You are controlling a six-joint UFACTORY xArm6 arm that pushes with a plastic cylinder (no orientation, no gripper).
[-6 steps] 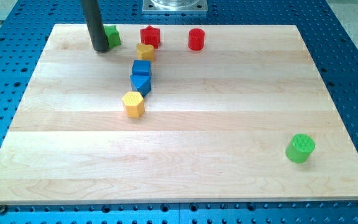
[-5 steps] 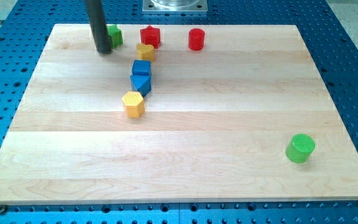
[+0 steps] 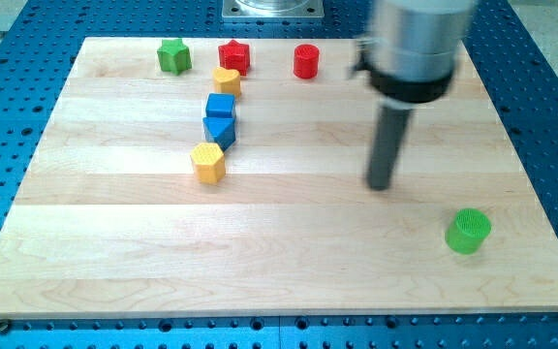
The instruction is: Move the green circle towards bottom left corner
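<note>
The tool is a bare rod holding nothing, its tip (image 3: 381, 185) resting on the counter (image 3: 289, 252). The green circle (image 3: 469, 231) sits apart, below and right of it. It looks light, rigid and easy to slide, probably best pushed from its far upper-right side.

A pale wooden board (image 3: 289, 242) of glued planks lies on a blue perforated table (image 3: 541, 87). Near the board's 12 o'clock edge stand a green star block (image 3: 171, 55), a red star block (image 3: 233, 56) and a red cylinder block (image 3: 305, 61). Toward 10 o'clock of the board's centre a chain runs downward: a yellow block (image 3: 226, 80), a blue cube (image 3: 221, 106), a blue triangular block (image 3: 220, 129) and a yellow hexagonal block (image 3: 207, 161). A green circle block (image 3: 468, 231) sits apart at 4 o'clock.
</note>
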